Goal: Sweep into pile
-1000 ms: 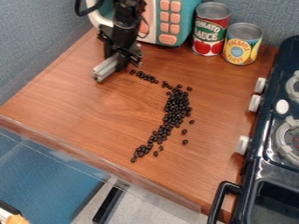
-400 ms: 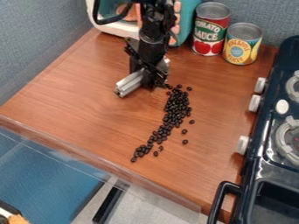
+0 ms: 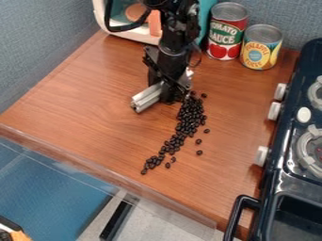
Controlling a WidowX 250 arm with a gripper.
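1. Clamping on a grey bar with the gripper, right at the upper end of the dark beans.
2. Dealing with beans strung down the tabletop in a crooked band, thick up top, thinning toward the view's lower left.
3. Reading the step as pushing the upper end into the thick part. Looking partway at best, with the lower tail and the strays on the stove side needing gathering.
4. Wanting the bar low and level along the wood, long side to the beans, in short slow strokes. Risking scatter by rushing, slip-under by riding high.
5. Avoiding a long shove toward the stove; better coming round outside the strays and nudging inward.
6. Guessing at bean count right behind the gripper. Not making out the exact grip, or whether touching wood with the bar.
7. Losing the upper arm past the top edge, plus part of the toy microwave behind.
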